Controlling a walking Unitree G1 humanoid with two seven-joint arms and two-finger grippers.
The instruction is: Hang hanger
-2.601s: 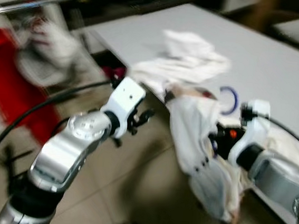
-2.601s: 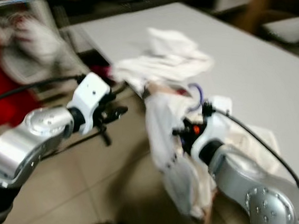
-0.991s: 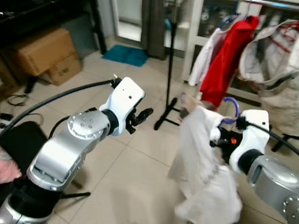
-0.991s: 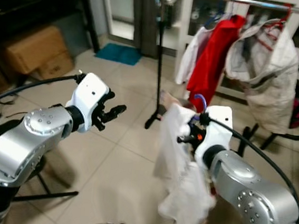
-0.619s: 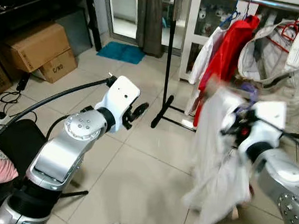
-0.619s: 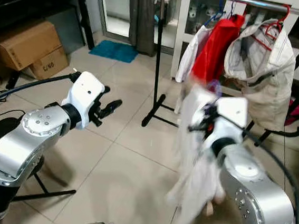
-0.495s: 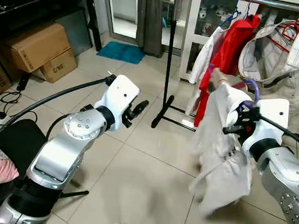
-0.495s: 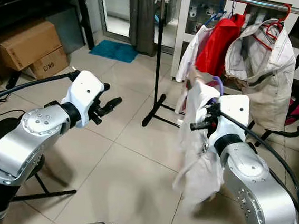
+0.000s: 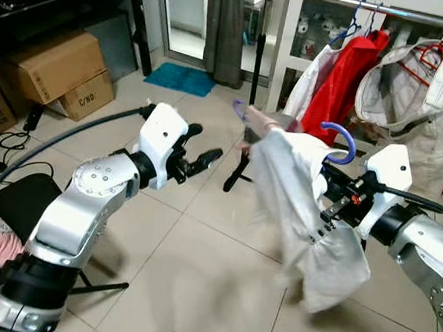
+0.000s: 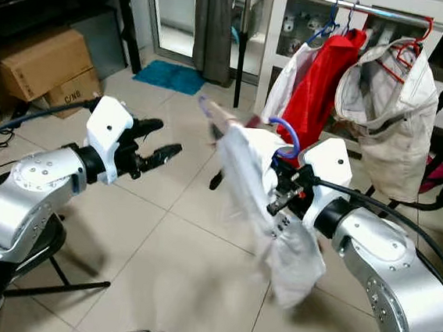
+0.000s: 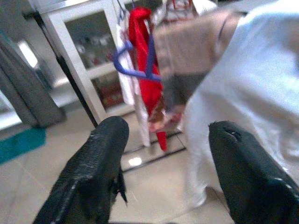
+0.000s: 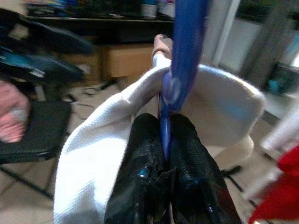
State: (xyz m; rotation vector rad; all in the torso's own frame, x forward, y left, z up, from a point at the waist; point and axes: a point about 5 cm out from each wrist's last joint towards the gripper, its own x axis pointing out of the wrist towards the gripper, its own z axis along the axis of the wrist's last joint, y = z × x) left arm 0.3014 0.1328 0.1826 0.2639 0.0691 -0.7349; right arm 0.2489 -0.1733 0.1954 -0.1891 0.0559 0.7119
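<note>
the right hand [image 12: 161,154] is pinched on the neck of a blue hanger [image 9: 342,140] that carries a white shirt [image 9: 303,213] — the shirt hangs tilted over the tiled floor [image 9: 196,266], in front of the rail [image 9: 393,10] with a red garment [image 9: 339,83] and a pale jacket [image 9: 416,98]. the left hand [image 11: 163,163] is spread and empty, held out near the shirt's far shoulder

The hanger hook [image 9: 340,138] is blue and carries a white shirt [image 9: 296,205]. On the rail hang a red garment [image 9: 342,75] and a red hanger [image 9: 437,47]. The floor mat [image 9: 176,78] is teal.
</note>
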